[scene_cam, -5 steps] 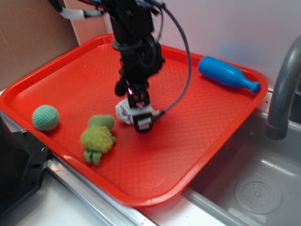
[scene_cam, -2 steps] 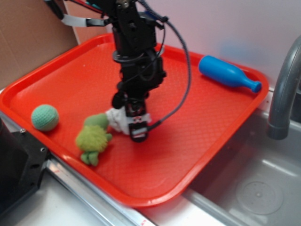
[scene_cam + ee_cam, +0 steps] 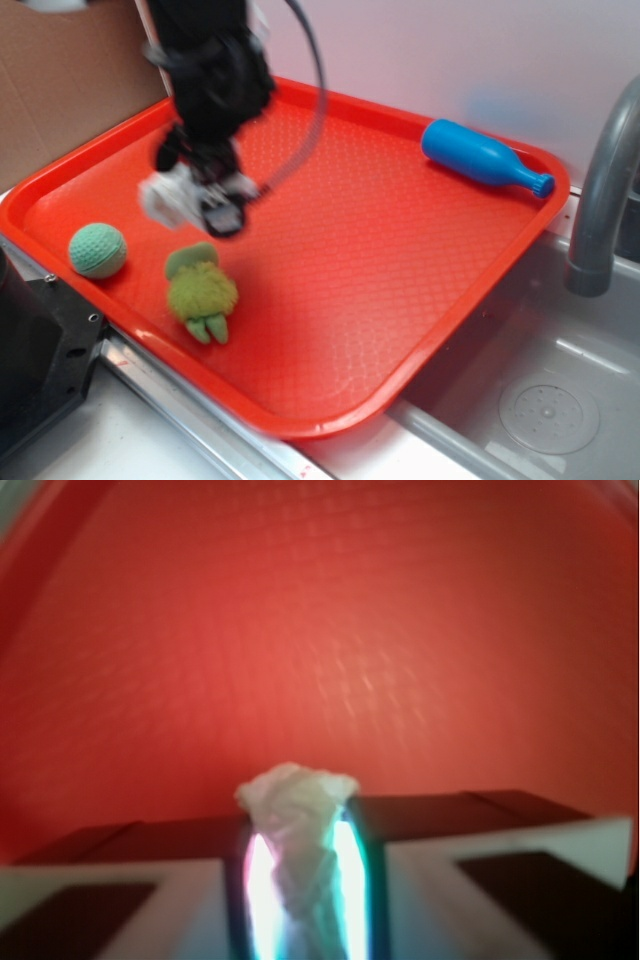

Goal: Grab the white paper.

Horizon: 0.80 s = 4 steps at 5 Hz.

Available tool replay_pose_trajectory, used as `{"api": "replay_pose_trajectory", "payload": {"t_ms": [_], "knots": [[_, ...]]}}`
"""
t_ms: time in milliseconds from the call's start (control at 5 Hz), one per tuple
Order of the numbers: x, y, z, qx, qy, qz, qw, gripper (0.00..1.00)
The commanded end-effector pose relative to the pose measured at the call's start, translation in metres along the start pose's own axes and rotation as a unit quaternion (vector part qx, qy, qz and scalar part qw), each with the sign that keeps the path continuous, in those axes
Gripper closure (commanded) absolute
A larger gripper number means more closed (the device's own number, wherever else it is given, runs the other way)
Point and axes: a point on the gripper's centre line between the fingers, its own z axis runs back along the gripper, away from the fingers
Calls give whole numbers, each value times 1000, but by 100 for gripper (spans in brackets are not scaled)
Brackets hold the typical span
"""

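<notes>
My gripper [image 3: 190, 200] is shut on the white paper [image 3: 165, 197], a small crumpled ball, and holds it above the left part of the red tray [image 3: 350, 250]. In the wrist view the white paper [image 3: 297, 810] is squeezed between my two fingers, its top sticking out past the tips, with the tray's red floor [image 3: 320, 630] behind it. The gripper [image 3: 298, 880] is blurred in both views.
A green ball [image 3: 98, 249] lies near the tray's left edge. A fuzzy green plush toy [image 3: 203, 293] lies near the front rim. A blue bottle [image 3: 483, 157] lies at the tray's far right. A grey faucet [image 3: 600, 190] and a sink [image 3: 540, 400] are on the right.
My gripper closed on the white paper beside the plush toy, then rose and moved left and back with the paper in it. The plush toy shifted slightly.
</notes>
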Motion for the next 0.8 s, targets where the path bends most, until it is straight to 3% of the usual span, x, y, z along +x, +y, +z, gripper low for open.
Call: {"api": "replay_pose_trajectory", "payload": {"t_ms": [0, 200, 600], "knots": [[-23, 58, 105, 55, -48, 243, 967, 100], [-19, 76, 125, 82, -31, 300, 950, 100], [-12, 71, 132, 67, -28, 303, 950, 100]]}}
